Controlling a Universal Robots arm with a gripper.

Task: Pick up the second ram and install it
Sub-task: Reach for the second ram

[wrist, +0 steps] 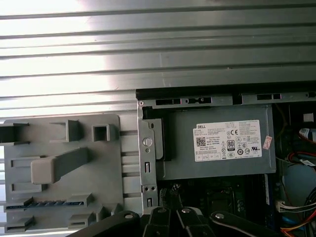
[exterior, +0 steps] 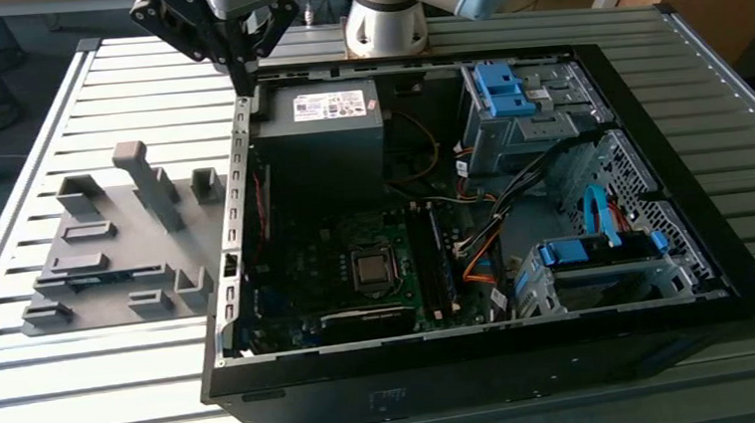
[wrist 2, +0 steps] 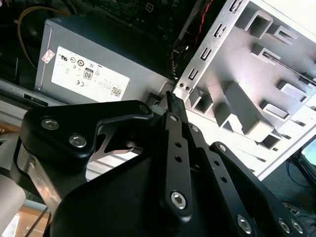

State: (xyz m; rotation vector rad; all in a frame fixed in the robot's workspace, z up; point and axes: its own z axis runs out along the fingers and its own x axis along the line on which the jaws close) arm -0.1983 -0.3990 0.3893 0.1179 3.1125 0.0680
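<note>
You're holding the hand (exterior: pixel 237 77) high over the far corner of the computer case (exterior: pixel 495 363), right above the edge of its side wall where the power supply (exterior: pixel 323 106) is sitting. The fingers are reading as pressed together and carrying nothing; they're showing the same way in both wrist views (wrist 2: pixel 171 98) (wrist: pixel 170 215).

The second ram (exterior: pixel 90 278) is not yet picked. It's lying in a slot of the grey holder tray (exterior: pixel 99 216) on the desk (exterior: pixel 72 412), at about 7 o'clock from the hand in the exterior view and well apart from it. The first wrist view is showing it as a thin blue-green strip (wrist: pixel 44 203) in the tray (wrist: pixel 29 148).

Here's what I'm judging could go wrong:

- **Closed fingers:** brought down on the stick like this, they'd be pressing on its top edge instead of straddling it, and a thin board could crack or jam in its slot.
- **The tall post (exterior: pixel 150 188):** it's standing on the tray at about 1 o'clock from the stick, so a low sweep across could clip it and drag the whole tray.
- **The case wall:** its sheet-metal edge is lying between the tray and the motherboard (exterior: pixel 355 273), so a carried stick could catch on it.
- **The grip:** taken off-centre, the stick could tilt and meet the memory slots (exterior: pixel 431 258) crooked.
- **Loose cables:** they're crowding those slots at about 3 o'clock and could snag.
</note>
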